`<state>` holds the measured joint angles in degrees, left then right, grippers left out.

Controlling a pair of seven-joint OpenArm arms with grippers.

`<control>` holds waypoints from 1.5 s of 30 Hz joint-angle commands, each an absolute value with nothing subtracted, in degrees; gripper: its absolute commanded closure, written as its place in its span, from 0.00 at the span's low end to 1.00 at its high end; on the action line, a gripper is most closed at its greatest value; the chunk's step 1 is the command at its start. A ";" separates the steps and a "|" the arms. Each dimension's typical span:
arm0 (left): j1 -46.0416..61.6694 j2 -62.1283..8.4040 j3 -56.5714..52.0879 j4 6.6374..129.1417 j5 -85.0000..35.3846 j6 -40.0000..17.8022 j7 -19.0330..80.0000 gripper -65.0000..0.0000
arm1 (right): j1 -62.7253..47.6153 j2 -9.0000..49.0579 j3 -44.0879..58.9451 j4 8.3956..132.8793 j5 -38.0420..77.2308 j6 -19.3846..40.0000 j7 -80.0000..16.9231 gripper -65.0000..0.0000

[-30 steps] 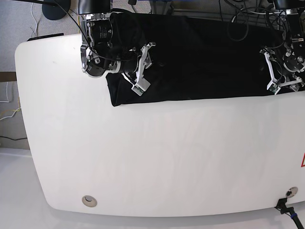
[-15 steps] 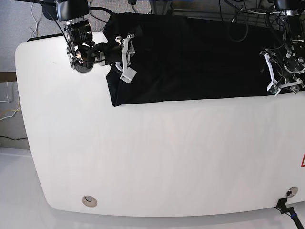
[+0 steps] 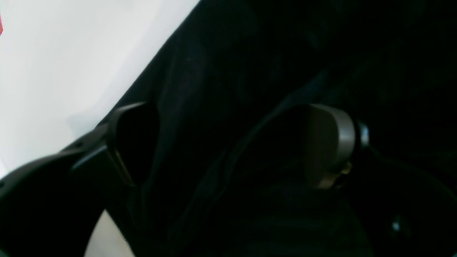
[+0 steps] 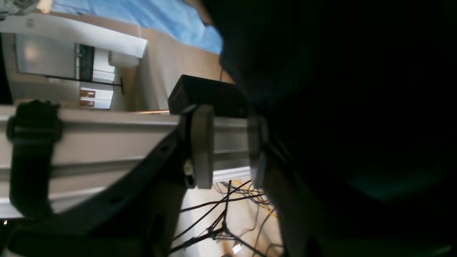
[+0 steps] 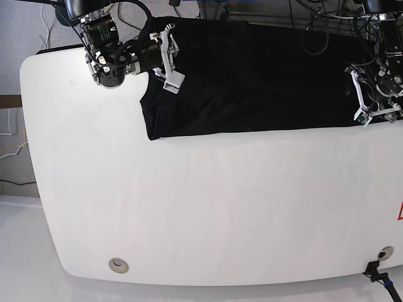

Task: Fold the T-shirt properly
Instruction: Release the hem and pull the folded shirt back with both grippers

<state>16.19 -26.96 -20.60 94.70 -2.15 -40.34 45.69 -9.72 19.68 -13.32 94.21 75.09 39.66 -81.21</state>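
The black T-shirt (image 5: 252, 78) lay in a long band along the far edge of the white worktop (image 5: 208, 207). The right gripper (image 5: 169, 58) hovered at its left end, fingers a little apart with nothing visibly between them. The left gripper (image 5: 368, 94) sat over the right end, fingers wide apart above the cloth. The fold looked part-done; next, each gripper would need to pinch a cloth edge.

The T-shirt (image 5: 252, 82) runs past the tabletop's (image 5: 208, 207) far edge; its print is hidden. Both wrist views are too dark to show folds.
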 commanded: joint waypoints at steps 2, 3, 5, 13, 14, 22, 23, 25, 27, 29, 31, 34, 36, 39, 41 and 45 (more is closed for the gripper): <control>15.69 -27.82 -21.05 95.52 -2.33 -40.00 45.41 0.10 | -5.93 19.56 -10.24 95.52 77.32 40.00 -80.00 0.77; 15.69 -27.74 -21.05 95.52 -2.33 -40.00 45.41 0.10 | -4.44 19.38 -10.07 95.52 77.14 40.00 -80.00 0.77; 15.69 -27.74 -21.05 95.52 -2.33 -40.00 45.41 0.10 | -2.33 18.42 -9.01 95.34 77.05 40.00 -80.00 0.77; 15.69 -27.56 -21.05 95.52 -2.33 -40.00 45.23 0.10 | -0.57 12.44 1.19 95.52 62.99 40.00 -79.52 0.79; 15.69 -27.56 -21.05 95.52 -2.33 -40.00 45.05 0.10 | -0.75 11.47 1.80 95.52 62.90 40.00 -79.52 0.82; 15.69 -25.54 -23.43 95.52 -2.33 -40.00 41.27 0.49 | -3.82 9.36 2.07 95.34 55.43 39.96 -76.09 1.00; 15.69 -25.54 -23.43 95.52 -2.33 -40.00 41.27 0.59 | -4.70 9.36 1.98 95.34 53.41 39.96 -75.12 1.00; 15.69 -25.45 -23.43 95.16 -2.33 -40.00 41.27 0.77 | -5.93 9.36 1.98 95.34 49.45 39.96 -73.01 1.00; 15.69 -24.40 -23.52 94.11 -2.33 -40.00 41.19 0.93 | -6.20 9.36 1.89 95.34 45.76 40.00 -72.48 1.00; 15.69 -24.13 -23.52 93.67 -2.33 -40.00 41.19 1.00 | -6.90 9.36 1.98 95.34 44.00 40.00 -72.40 1.00; 15.69 -23.96 -23.52 92.88 -2.24 -40.00 41.19 1.00 | -7.34 9.36 1.98 95.34 42.59 40.00 -71.43 1.00; 15.69 -23.96 -23.52 89.89 -2.24 -40.00 41.19 1.00 | -7.43 9.36 1.98 95.25 38.20 40.00 -70.73 1.00; 15.69 -23.96 -23.34 88.22 -2.24 -40.00 41.19 1.00 | -7.43 9.45 1.98 95.25 34.68 40.00 -70.37 1.00; 15.69 -23.96 -23.08 86.02 -2.24 -40.00 41.19 1.00 | -6.81 9.54 2.07 95.25 28.26 40.00 -70.29 1.00; 15.25 -23.96 -22.20 85.93 -2.24 -40.00 41.19 1.00 | -5.49 9.71 2.15 95.16 24.75 40.00 -69.85 1.00; 11.56 -23.96 -17.89 85.85 -2.24 -40.00 41.19 1.00 | -1.98 11.74 2.15 89.45 21.58 40.00 -67.91 1.00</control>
<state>13.41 -23.68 -20.03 86.06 -3.20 -39.88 39.72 -3.55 9.56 1.78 92.05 26.81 40.84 -65.93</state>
